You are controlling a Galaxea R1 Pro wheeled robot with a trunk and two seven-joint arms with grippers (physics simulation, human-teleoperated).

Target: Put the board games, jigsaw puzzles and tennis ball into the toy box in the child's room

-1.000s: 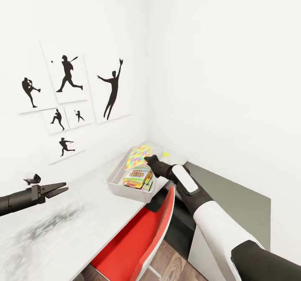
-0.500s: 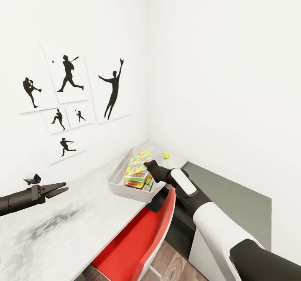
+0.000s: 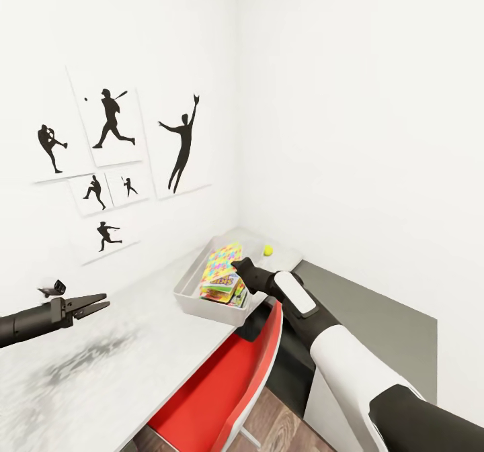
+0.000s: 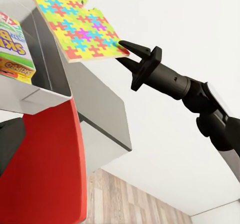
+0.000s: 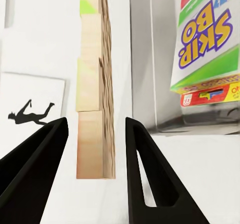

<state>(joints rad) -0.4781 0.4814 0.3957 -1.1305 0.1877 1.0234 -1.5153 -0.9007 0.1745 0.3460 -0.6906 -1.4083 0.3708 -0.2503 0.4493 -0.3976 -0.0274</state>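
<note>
Right end effector (image 4: pixel 126 53) beside "SKIP-BO" board game (image 5: pixel 205 49), apparently

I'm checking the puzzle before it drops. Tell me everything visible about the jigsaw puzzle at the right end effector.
The jigsaw puzzle is a thin flat square of interlocking pieces in yellow, green, pink, blue and red; edge-on, its underside looks like pale wood or card. One edge has a small notch. It stands tilted over the toy box, above the Skip-Bo game. The right end effector is at its edge, the puzzle lying between open fingers with gaps on both sides, so it seems released. Whether it rests on the box wall I cannot tell.
</note>
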